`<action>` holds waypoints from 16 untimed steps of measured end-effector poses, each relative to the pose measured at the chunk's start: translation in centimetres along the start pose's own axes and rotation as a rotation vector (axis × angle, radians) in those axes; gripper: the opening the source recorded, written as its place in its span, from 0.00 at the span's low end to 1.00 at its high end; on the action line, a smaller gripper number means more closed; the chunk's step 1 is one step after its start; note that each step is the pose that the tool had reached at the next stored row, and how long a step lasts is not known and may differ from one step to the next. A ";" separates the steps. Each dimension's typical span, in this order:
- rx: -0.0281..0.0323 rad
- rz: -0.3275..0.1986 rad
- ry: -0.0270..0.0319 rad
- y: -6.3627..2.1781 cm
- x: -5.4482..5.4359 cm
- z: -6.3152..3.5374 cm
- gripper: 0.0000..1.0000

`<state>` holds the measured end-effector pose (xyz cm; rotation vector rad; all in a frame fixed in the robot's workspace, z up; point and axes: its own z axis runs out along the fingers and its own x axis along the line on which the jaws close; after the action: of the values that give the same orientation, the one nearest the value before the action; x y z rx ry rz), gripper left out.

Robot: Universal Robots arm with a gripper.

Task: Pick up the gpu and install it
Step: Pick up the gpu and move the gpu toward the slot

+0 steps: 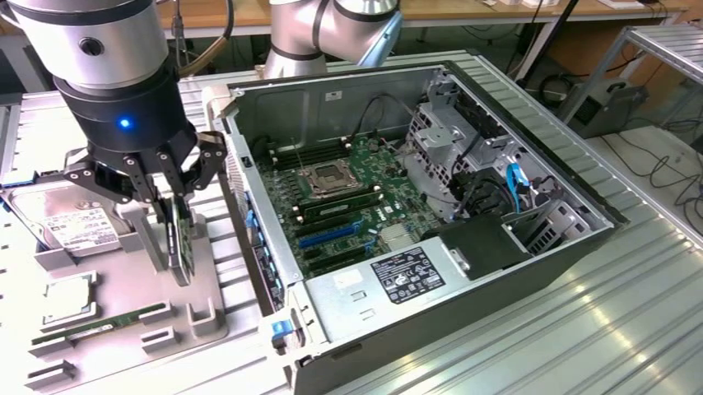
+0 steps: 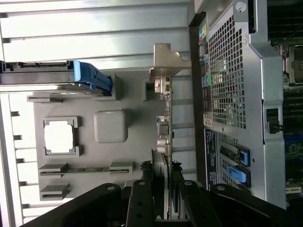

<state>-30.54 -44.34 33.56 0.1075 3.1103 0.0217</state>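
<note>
Print on the hard drive's (image 1: 68, 224) white label and the computer case's (image 1: 462, 306) black sticker (image 1: 401, 276) is too small to read, while the gpu (image 1: 179, 247), a thin card seen edge-on with a silver end bracket, hangs upright above the grey holder (image 1: 123, 284) just beside that case, the gripper (image 1: 165, 195) clamped on its top edge.

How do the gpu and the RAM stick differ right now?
The gpu hangs upright; the RAM stick sits low between its brackets. The gpu is much larger than the slim RAM stick. The gripper is at the gpu; the RAM stick sits apart from it. Only the RAM stick rests in the grey holder beside the open case.
</note>
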 end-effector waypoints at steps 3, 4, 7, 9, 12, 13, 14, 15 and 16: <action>0.0000 0.000 0.0000 0.00 0.0 -0.05 0.26; 0.0000 0.000 0.0000 0.00 0.0 -0.08 0.26; 0.0000 0.000 -0.0001 0.00 0.0 -0.14 0.26; 0.0000 0.000 0.0000 0.00 0.0 -0.18 0.26; 0.0000 0.000 0.0000 0.00 0.0 -0.24 0.26; 0.0000 0.000 0.0000 0.00 0.0 -0.26 0.26; 0.0000 0.000 0.0000 0.00 0.0 -0.29 0.26; 0.0000 0.000 0.0000 0.01 0.0 -0.31 0.26; 0.0000 0.000 0.0000 0.01 0.0 -0.33 0.26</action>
<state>-30.53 -44.34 33.89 0.1075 3.1103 0.0216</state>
